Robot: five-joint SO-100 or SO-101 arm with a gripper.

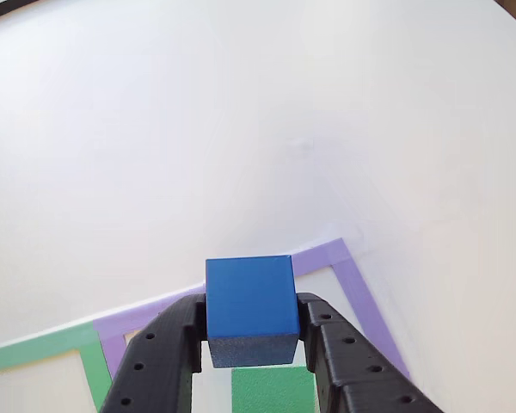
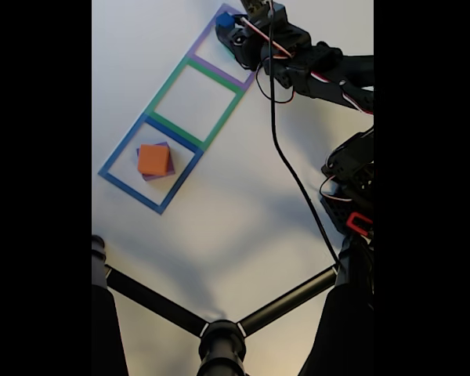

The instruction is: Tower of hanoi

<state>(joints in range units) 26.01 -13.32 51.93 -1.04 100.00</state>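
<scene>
My gripper is shut on the blue cube, its black fingers pressing the cube's left and right sides. The cube hangs just above a green block that lies inside the purple taped outline; I cannot tell whether they touch. In the fixed view the gripper and blue cube are at the top, over the purple-outlined square. The orange block rests on the wider flat purple block inside the blue taped outline at the lower left.
A green taped outline lies between the purple and blue ones with nothing inside it. The arm's black cable runs down the white table. Black stand legs cross the bottom of the fixed view.
</scene>
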